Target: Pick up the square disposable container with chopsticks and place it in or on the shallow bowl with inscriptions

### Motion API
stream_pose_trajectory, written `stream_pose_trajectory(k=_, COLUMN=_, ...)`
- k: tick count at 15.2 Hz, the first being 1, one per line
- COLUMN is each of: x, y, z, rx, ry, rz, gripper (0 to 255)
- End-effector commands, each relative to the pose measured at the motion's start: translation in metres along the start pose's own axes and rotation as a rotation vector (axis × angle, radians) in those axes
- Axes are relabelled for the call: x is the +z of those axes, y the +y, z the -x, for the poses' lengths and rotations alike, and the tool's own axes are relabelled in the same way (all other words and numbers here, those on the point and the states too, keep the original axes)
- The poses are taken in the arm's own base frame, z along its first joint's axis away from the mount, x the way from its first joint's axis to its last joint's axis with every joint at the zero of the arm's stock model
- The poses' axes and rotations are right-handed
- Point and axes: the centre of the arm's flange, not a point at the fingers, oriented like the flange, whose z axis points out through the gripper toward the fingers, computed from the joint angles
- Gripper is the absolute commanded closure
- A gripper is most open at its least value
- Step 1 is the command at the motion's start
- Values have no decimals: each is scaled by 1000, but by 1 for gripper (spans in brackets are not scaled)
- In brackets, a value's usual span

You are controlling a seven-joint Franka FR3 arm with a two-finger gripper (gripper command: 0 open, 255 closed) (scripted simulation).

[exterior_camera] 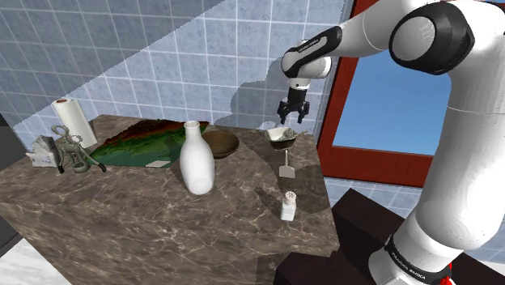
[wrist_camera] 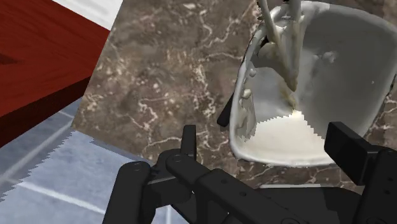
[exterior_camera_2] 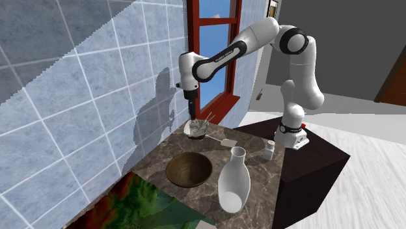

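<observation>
The all-black two-finger gripper [exterior_camera: 292,119] hovered just above the white square container [exterior_camera: 282,136] holding pale chopsticks [wrist_camera: 295,38], its fingers spread apart and clasping nothing

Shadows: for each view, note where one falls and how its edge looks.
Shoulder view: a stepped diagonal shade line crosses the tiled wall, with the shadow of the arm behind the end effector. Second exterior view: the arm's shadow lies on that wall. Wrist view: a sawtooth shadow edge inside the white container.
</observation>
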Motion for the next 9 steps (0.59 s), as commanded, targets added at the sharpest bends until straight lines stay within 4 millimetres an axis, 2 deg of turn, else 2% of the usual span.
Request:
stream_pose_trajectory(k=1, x=9, y=5, z=-7, rx=8, ry=1, rz=-5, gripper=0)
stream_pose_trajectory(k=7, x=44, y=5, z=-7, rx=8, ry=1, rz=-5, gripper=0)
stream_pose_trajectory(k=9, x=44, y=5, z=-7, rx=8, ry=1, rz=-5, gripper=0)
